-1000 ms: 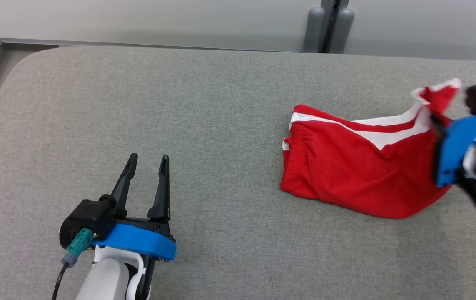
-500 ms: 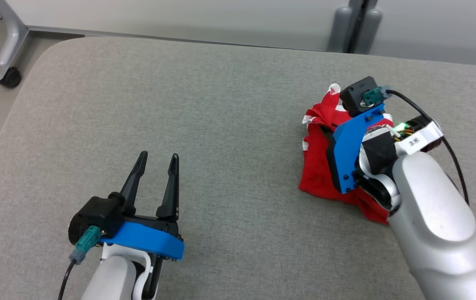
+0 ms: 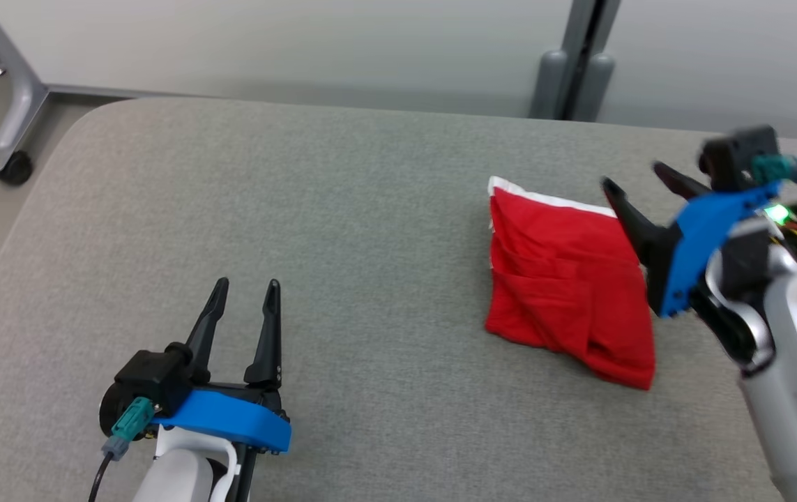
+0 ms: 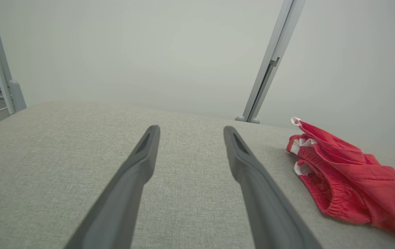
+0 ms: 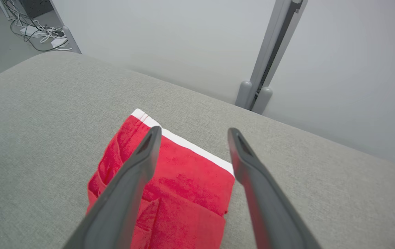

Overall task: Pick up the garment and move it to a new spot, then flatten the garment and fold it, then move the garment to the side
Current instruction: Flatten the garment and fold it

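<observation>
Garment (image 3: 569, 279) is lying folded centre-right on the bench (image 3: 300, 209): likely soft, light, limp; pinch all layers at one edge. Left gripper (image 3: 247, 284) and right gripper (image 3: 632, 175) fingers are standing open, empty.

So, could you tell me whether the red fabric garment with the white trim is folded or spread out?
Folded: the red fabric garment lies as a compact, layered, roughly square bundle on the grey fabric surface.

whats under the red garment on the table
The red garment lies folded directly on the grey padded table; nothing sticks out at its edges. Its lower layers and the table patch beneath are covered, so anything flat there can't be seen.
</observation>
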You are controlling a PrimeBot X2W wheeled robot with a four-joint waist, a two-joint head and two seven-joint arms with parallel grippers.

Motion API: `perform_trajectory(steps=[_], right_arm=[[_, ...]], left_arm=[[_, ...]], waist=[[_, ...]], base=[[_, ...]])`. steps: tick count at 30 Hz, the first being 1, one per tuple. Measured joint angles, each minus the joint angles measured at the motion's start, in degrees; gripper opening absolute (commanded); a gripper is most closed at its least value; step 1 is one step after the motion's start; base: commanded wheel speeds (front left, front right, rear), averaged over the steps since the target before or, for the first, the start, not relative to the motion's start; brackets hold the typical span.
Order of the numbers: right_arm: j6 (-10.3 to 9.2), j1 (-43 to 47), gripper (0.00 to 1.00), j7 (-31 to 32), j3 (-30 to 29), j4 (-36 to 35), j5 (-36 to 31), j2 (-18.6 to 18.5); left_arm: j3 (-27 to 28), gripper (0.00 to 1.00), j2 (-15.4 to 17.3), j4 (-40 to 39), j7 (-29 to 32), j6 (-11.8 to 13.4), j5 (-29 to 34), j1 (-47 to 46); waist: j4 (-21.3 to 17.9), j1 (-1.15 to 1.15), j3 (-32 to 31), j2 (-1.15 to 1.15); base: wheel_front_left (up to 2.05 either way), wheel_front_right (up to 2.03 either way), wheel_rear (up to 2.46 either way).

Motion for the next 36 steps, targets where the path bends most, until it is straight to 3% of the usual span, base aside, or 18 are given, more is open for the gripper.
perform_trajectory(steps=[2, 5, 6, 7, 13, 19, 26, 29, 31, 32, 34, 36], right_arm=[[0.0, 5.5, 1.0, -2.9, -2.6, -0.3, -1.4, -2.6], [0.0, 8.5, 1.0, -5.4, -3.3, 1.5, -2.2, -3.1], [0.0, 9.1, 0.45, -6.3, -3.2, 2.3, -2.8, -3.2], [0.0, 9.5, 0.0, -7.4, -2.9, 3.0, -3.4, -3.1], [0.0, 9.5, 0.0, -11.3, 0.5, 8.1, -4.8, -0.2], [0.0, 7.2, 0.0, -12.4, 11.2, 10.4, -1.4, 3.9], [0.0, 8.5, 0.0, -10.2, 29.4, 4.2, 8.9, 4.8], [0.01, 9.8, 0.0, -10.6, 32.7, 0.2, 13.9, 4.1], [0.01, 10.0, 0.0, -12.7, 31.7, -1.9, 14.8, 2.9], [0.0, 10.7, 0.17, -14.3, 30.0, -2.7, 15.2, 2.6], [0.0, 12.5, 1.0, -17.1, 26.5, -3.9, 14.2, 1.9], [0.0, 14.8, 1.0, -20.1, 21.0, -4.8, 12.5, 1.8]], left_arm=[[1.0, 1.0, 0.2, 0.2, 0.0, 0.0, 0.3, 0.7], [1.1, 1.0, 0.2, 0.2, 0.0, 0.0, 0.6, 0.8], [1.0, 1.0, 0.3, 0.1, 0.0, 0.0, 0.7, 0.8], [1.0, 1.0, 0.4, 0.2, 0.0, 0.0, 0.7, 0.6], [1.1, 1.0, 1.2, 0.7, 0.0, 0.0, 1.2, -0.7], [1.5, 1.0, 1.8, 1.6, 0.0, 0.0, 1.2, -1.2], [2.9, 1.0, 2.0, 2.3, 0.0, 0.0, 1.2, -0.1], [3.5, 1.0, 1.9, 2.3, 0.0, 0.1, 1.1, 0.6], [4.3, 1.0, 1.9, 2.2, 0.0, 0.3, 1.1, 1.5], [4.7, 1.0, 1.8, 2.1, 0.0, 0.4, 1.1, 1.9], [5.3, 1.0, 1.9, 2.1, 0.0, 0.5, 1.1, 2.7], [6.1, 1.0, 1.9, 1.7, 0.0, 0.6, 1.1, 3.6]], waist=[[-2.0, 0.0, -1.3, 0.0], [-3.2, -0.01, -1.6, 0.0], [-3.5, -0.01, -1.3, 0.0], [-3.6, -0.01, -1.0, 0.0], [-3.8, 0.0, 0.8, 0.0], [-4.3, 0.0, 0.8, 0.0], [-5.6, 0.0, -0.8, 0.0], [-6.2, 0.0, -1.7, 0.0], [-6.6, 0.0, -2.4, 0.0], [-6.9, 0.0, -2.7, 0.0], [-7.4, 0.0, -3.5, 0.0], [-8.1, 0.0, -4.2, 0.0]], base=[[0.0, 0.0, 0.0], [0.0, 0.0, 0.0], [0.0, 0.0, 0.0], [0.0, 0.0, 0.0], [0.0, 0.0, 0.0], [0.0, 0.0, 0.0], [0.0, 0.0, 0.0], [0.0, 0.0, 0.0], [0.0, 0.0, 0.0], [0.0, 0.0, 0.0], [0.0, 0.0, 0.0], [0.0, 0.0, 0.0]])
